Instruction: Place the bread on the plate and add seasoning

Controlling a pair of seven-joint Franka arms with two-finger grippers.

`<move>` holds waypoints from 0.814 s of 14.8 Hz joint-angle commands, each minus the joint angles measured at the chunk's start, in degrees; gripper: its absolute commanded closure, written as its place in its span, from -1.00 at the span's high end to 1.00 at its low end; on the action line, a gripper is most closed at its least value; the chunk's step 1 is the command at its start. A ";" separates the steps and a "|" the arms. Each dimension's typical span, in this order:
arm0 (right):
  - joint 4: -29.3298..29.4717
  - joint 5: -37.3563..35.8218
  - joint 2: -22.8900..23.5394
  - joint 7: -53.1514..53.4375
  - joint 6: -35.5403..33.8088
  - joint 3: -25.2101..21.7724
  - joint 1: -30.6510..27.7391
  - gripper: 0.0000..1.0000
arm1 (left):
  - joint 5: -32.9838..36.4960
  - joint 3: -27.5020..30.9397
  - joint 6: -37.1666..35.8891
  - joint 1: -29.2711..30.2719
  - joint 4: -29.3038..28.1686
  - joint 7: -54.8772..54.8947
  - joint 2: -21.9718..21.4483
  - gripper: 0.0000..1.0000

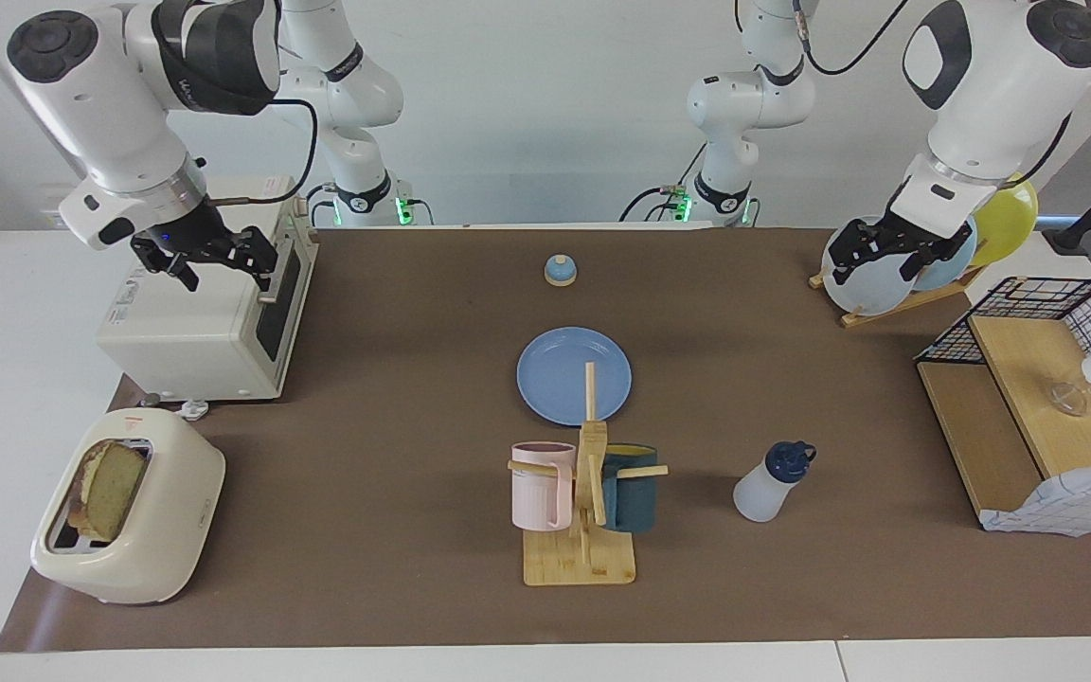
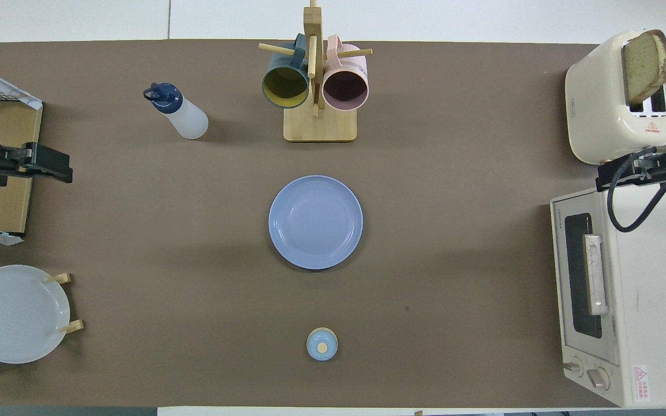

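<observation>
From my left arm's end of the surface (image 1: 394,587), my left pincer (image 1: 889,248) hangs with its fingers spread and empty, beyond the wooden rack of pale blue plates (image 1: 866,275) that also carries a yellow plate (image 1: 1010,220); a wire basket with wooden boards (image 1: 1038,398) sits farther from me than that rack. Toward the middle from there stands the seasoning (image 1: 773,481), a whitish bottle with a navy cap, upright on the brown mat and well apart from both pincers. In the middle lies the plate (image 1: 555,379), round, medium blue and bare. A small blue-domed bell (image 1: 560,271) sits nearer to me than the plate, and the wooden mug tree (image 1: 583,530) with a pink mug (image 1: 540,485) and a dark teal mug (image 1: 635,488) stands just farther from me than it. At my right arm's end, my right pincer (image 1: 214,258) is held with its fingers spread, gripping nothing, over the white toaster oven (image 1: 195,332). Farther from me than the oven is the cream toaster (image 1: 157,540), and the bread (image 1: 108,491) stands upright in its slot, its top poking out.
</observation>
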 commanded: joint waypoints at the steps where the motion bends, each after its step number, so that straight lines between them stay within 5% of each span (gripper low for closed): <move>1: -0.08 1.28 -0.58 -0.94 0.09 0.19 -0.44 1.00 | 0.35 0.12 1.19 -0.30 -0.91 0.64 -0.84 1.00; 7: -0.51 1.28 -0.93 -1.03 0.26 1.07 -0.36 1.00 | 0.09 0.12 4.88 -0.66 -3.00 0.64 -1.45 1.00; 12: -3.42 0.93 -1.64 -5.08 10.34 0.99 -0.53 1.00 | 0.18 0.12 4.97 -3.29 -4.16 -0.32 -2.07 1.00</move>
